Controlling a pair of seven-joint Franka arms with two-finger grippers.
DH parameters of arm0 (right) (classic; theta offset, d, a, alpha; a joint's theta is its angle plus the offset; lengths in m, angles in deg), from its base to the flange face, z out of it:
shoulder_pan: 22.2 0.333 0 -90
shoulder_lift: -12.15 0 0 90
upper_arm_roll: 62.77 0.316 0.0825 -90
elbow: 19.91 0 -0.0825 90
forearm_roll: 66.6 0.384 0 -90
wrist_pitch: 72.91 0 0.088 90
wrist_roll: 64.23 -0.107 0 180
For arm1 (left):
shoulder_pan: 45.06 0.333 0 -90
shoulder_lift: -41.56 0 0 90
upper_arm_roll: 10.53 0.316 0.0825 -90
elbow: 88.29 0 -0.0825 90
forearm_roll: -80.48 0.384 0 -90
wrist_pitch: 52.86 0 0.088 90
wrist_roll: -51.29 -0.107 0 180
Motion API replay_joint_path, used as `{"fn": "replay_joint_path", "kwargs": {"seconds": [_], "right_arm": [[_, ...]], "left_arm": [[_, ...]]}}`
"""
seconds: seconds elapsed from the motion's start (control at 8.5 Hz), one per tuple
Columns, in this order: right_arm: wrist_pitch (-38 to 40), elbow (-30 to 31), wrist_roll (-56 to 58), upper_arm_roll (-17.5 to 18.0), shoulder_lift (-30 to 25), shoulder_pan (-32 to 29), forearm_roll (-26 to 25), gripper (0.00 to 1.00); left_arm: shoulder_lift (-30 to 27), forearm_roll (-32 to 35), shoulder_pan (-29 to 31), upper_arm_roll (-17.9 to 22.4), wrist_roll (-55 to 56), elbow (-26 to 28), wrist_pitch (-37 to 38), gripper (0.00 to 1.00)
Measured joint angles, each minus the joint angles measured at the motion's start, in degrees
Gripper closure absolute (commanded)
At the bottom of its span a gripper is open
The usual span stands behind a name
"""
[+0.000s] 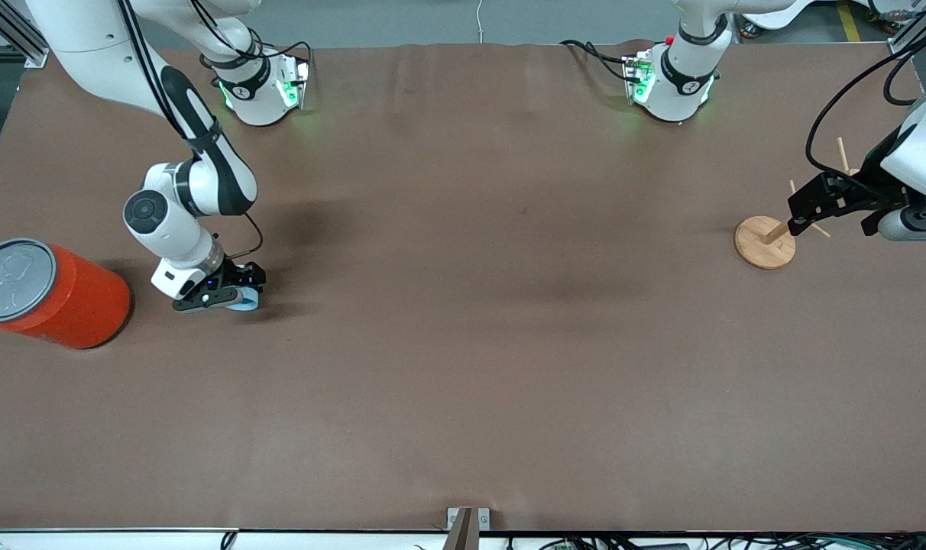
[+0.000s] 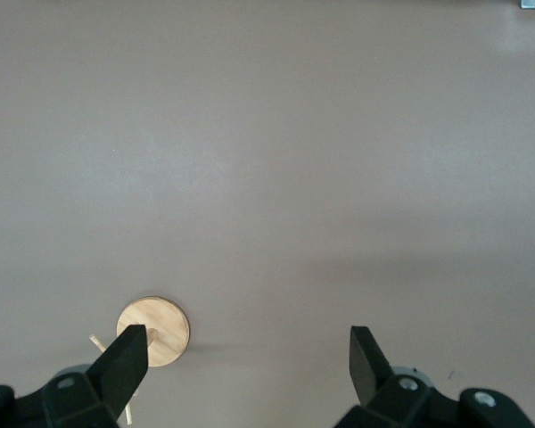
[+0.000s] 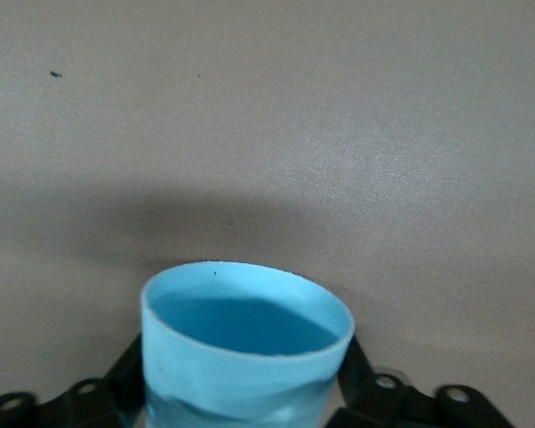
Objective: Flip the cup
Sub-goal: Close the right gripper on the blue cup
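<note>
My right gripper [image 1: 230, 296] is low over the table beside the orange can and is closing around the light blue cup [image 1: 244, 303]. In the right wrist view the cup [image 3: 246, 352] sits between the black fingers [image 3: 127, 367], its open mouth pointing toward the wrist. I cannot tell whether it touches the table. My left gripper [image 1: 831, 223] is open and empty. It waits over the table at the left arm's end, by a wooden stand. It shows open in the left wrist view [image 2: 248, 361].
A large orange-red can [image 1: 69, 299] with a grey lid stands upright at the right arm's end, close to the right gripper. A round wooden base [image 1: 761, 244] with thin pegs stands at the left arm's end and shows in the left wrist view [image 2: 165, 323]. Brown table [image 1: 463, 344].
</note>
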Motion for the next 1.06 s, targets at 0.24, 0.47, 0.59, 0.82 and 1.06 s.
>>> {"fn": "replay_joint_path", "kwargs": {"seconds": [0.24, 0.47, 0.59, 0.82, 1.06], "right_arm": [[2.03, -0.64, 0.0, -0.01, -0.17, -0.04, 0.01, 0.58], [10.89, -4.49, -0.01, 0.01, -0.24, -0.04, 0.06, 0.58], [16.37, -7.55, -0.01, 0.1, -0.49, -0.02, 0.07, 0.58], [27.72, -15.63, -0.01, 2.36, -1.68, 0.51, 0.1, 0.58], [37.33, -25.51, -1.6, 6.01, -2.37, 3.09, 0.18, 0.58]], "left_arm": [[0.0, 1.15, -0.37, -0.31, 0.05, 0.0, 0.0, 0.0], [-0.01, 1.33, -0.3, -0.35, 0.02, -0.03, 0.0, 0.0], [-0.01, 1.33, -0.33, -0.45, 0.02, -0.03, 0.0, 0.0], [0.0, 1.33, -0.33, -0.53, 0.02, -0.01, 0.69, 0.0], [0.03, 1.33, -0.12, -0.51, 0.01, 0.03, 1.11, 0.0]]}}
